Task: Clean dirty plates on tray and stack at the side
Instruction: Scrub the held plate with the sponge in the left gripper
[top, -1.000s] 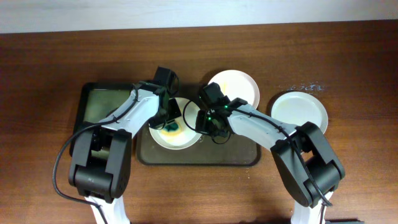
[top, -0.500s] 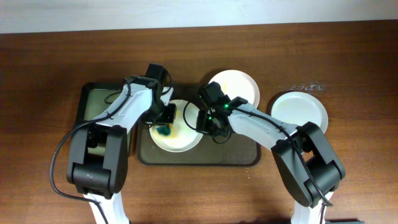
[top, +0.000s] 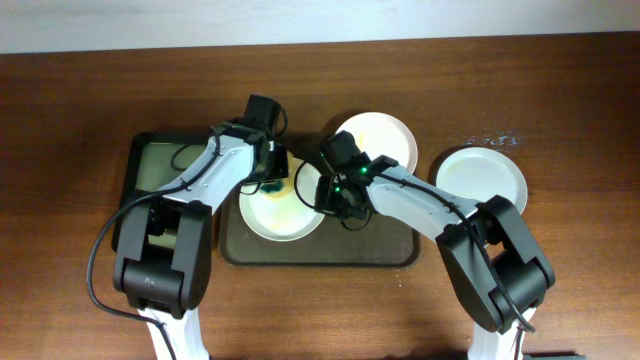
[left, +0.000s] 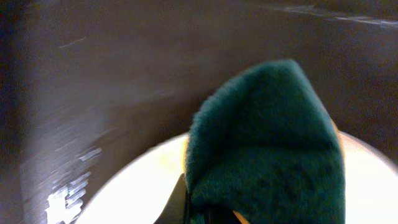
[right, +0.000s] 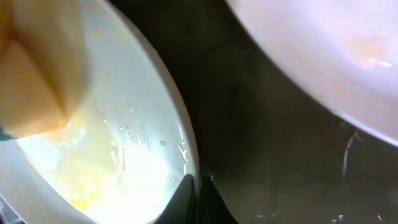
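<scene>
Left end effector (top: 271, 180) grips green sponge (left: 267, 143) on plate (top: 285, 218); right end effector (right: 198, 183) pinches plate's rim.

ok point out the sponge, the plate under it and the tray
sponge (left: 267, 143): left wrist view, green fuzzy face
plate (top: 285, 220): overhead view, bare face near front rim
tray (top: 375, 248): overhead view, bare floor right of plate

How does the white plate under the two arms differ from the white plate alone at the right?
The round white plate under the arms lies on the dark brown rectangular tray; the round white plate at the right lies on the brown wooden table. The first shows yellowish smears, with a green sponge at its rim; the second looks cleaner, untouched. Both are shallow.
</scene>
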